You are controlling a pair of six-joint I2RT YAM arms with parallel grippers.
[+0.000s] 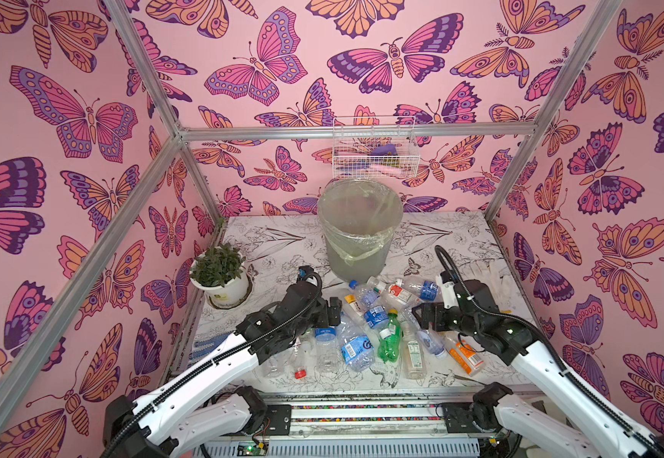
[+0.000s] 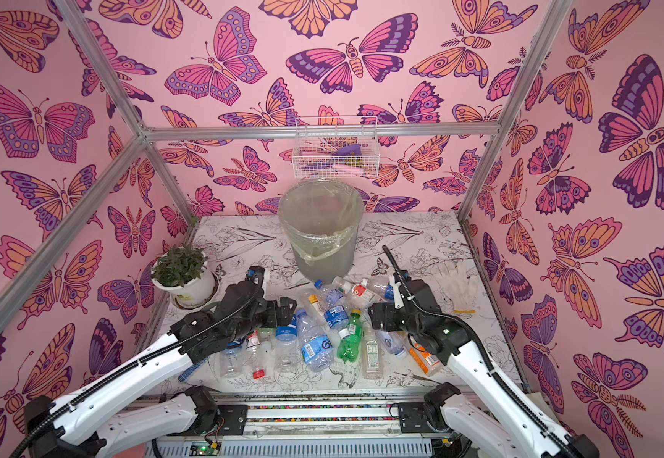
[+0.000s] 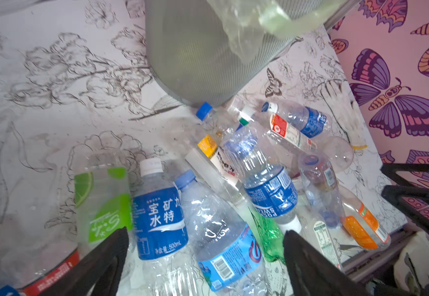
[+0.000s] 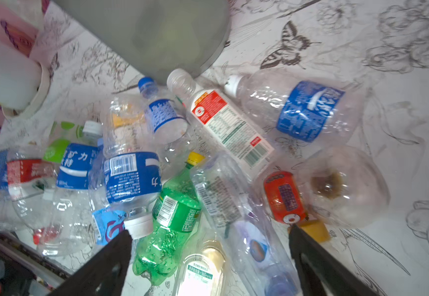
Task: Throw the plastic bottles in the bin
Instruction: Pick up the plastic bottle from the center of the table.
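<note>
Okay, pick stage, nothing grabbed yet. Left gripper (image 3: 205, 232) and right gripper (image 4: 209, 230) hover over the plastic bottles (image 1: 366, 317), jaws spread wide, empty. The bottles are heaped on the table (image 1: 282, 246), just in front of the bin (image 1: 356, 253). Next: drop onto one bottle, close across its body, lift over the rim.

- bin (image 1: 356, 271): translucent grey-white; liner (image 1: 362, 242) pale clear green.
- plastic bottles (image 1: 356, 349) before the bin: clear; blue, red, orange labels; one green.
- surface (image 1: 282, 246): white, black sketched flowers.
- walls (image 1: 282, 79) behind the bin: pink, orange-purple butterflies.
</note>
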